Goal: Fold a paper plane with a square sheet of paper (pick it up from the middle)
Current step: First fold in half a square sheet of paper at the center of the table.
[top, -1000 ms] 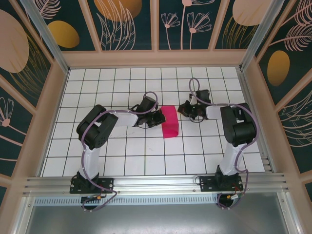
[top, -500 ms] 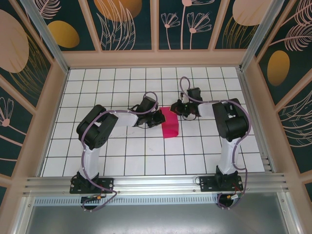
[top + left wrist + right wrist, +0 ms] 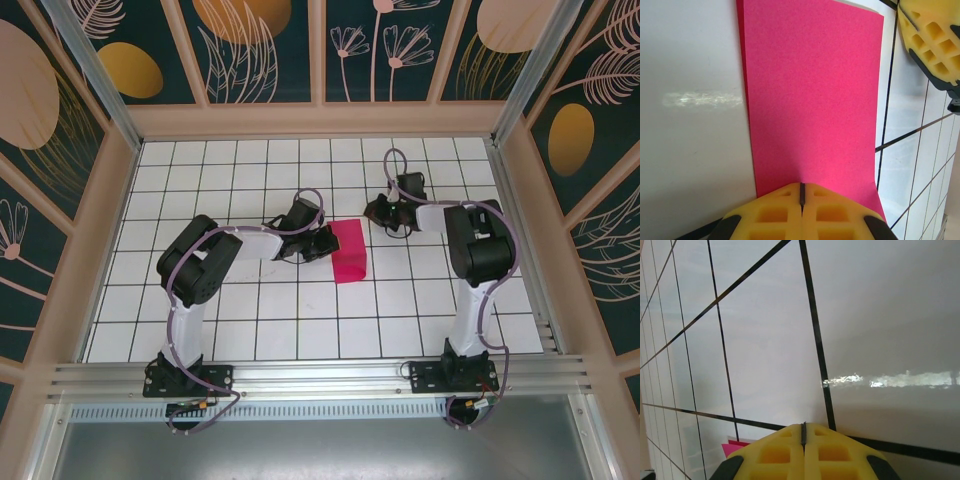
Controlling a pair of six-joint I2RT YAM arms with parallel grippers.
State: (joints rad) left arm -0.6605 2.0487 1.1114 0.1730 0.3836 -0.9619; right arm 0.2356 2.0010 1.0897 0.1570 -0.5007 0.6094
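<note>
The folded sheet of paper (image 3: 349,250) is laid flat on the walled tiled table (image 3: 250,310). The fold is probably best flattened by even, sliding pressure from the paper's left edge, where the left gripper (image 3: 322,243) is set with jaws together. The right gripper (image 3: 384,214), likewise closed, is seen just beyond the paper's far right corner.

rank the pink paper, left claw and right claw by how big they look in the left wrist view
pink paper
left claw, though nearness inflates it
right claw, partly cut off by the frame
</note>
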